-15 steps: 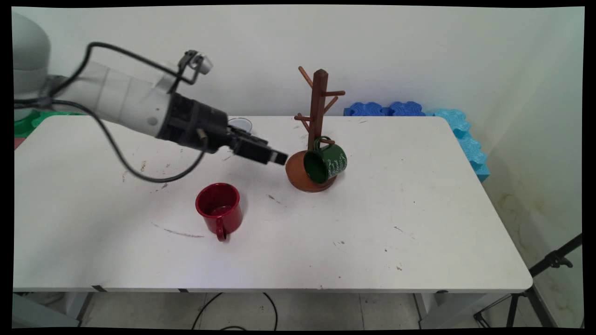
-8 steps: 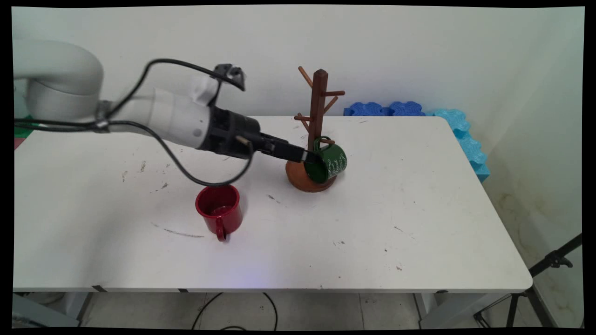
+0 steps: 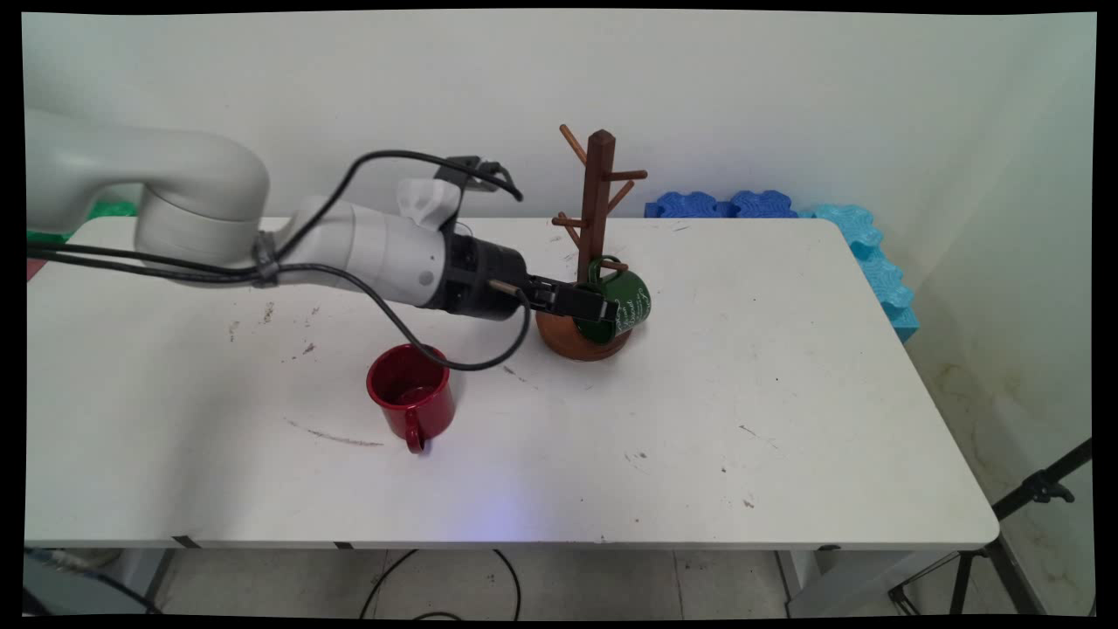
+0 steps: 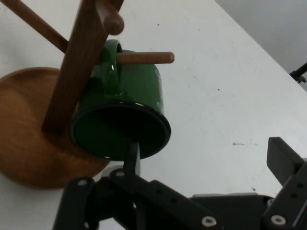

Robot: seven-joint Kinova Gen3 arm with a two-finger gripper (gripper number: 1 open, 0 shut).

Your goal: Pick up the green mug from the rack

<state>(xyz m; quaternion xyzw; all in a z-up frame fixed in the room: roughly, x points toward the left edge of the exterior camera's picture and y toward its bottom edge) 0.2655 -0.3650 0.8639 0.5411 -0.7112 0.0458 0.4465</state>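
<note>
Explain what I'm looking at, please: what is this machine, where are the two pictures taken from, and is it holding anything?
It is a white robot arm with a black two-finger gripper. The wide picture comes from a fixed camera above the white table. The close one comes from a camera on the hand, looking along the gripper. On the table stand a wooden mug tree, with a green mug hanging on a low peg, and a red mug standing apart. The gripper is open, one finger inside the green mug's mouth. Nothing is gripped.
</note>
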